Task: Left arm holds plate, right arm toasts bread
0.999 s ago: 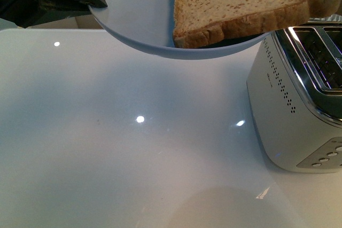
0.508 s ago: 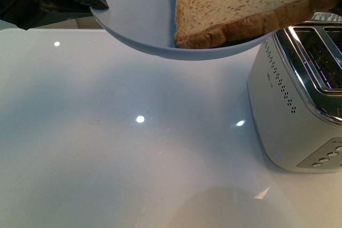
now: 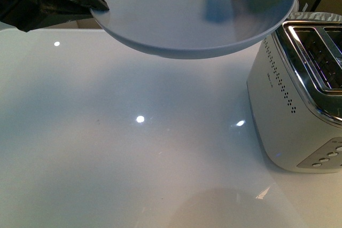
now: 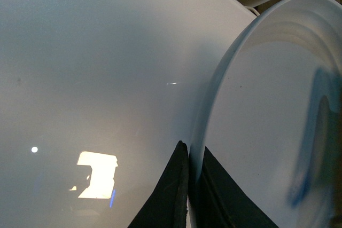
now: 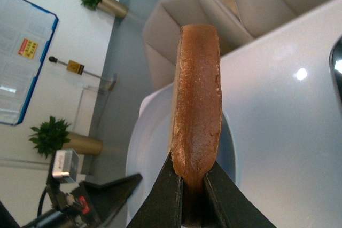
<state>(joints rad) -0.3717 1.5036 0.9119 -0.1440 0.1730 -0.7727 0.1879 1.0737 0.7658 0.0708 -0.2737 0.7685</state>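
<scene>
Right gripper (image 5: 193,198) clamps the bread (image 5: 196,100) by one crust edge, the plate (image 3: 171,25) beneath it pinched by left gripper (image 3: 98,4). Thin hold, slice could twist loose!

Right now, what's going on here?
The left pincer clamps the plate by its rim and holds it in the air over the table, next to the toaster. The right pincer grips the bread edge-on, above the plate rather than lying on it. In the front view only a blurred corner of the bread shows. The bread is not yet in the toaster, whose visible slots look empty.
</scene>
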